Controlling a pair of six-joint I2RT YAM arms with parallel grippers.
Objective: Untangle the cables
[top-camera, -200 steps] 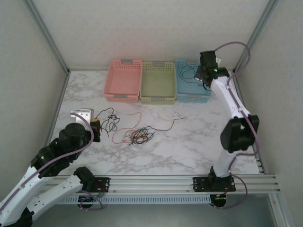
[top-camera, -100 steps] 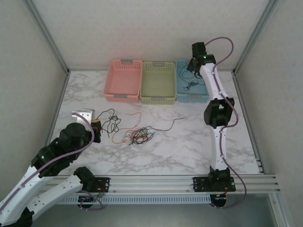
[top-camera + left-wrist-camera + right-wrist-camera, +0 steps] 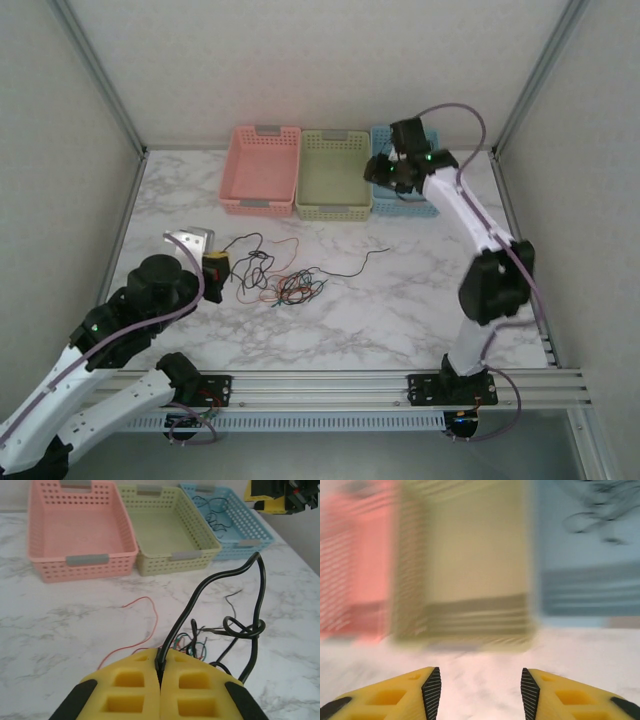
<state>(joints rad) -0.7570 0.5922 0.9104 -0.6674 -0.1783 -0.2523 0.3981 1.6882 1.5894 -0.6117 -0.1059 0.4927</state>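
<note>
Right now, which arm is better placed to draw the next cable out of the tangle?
Left. Its jaws are shut on a black cable close beside the tangle; the right jaws stand open up by the baskets.

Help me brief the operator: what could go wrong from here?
1. The left gripper is shut on a black cable with a tight loop in it; pulling may cinch that into a knot.
2. That cable is close beside the coloured bundle, so it might catch on the bundle.
3. The right gripper is open near the green basket, so nothing pins the bundle.
</note>
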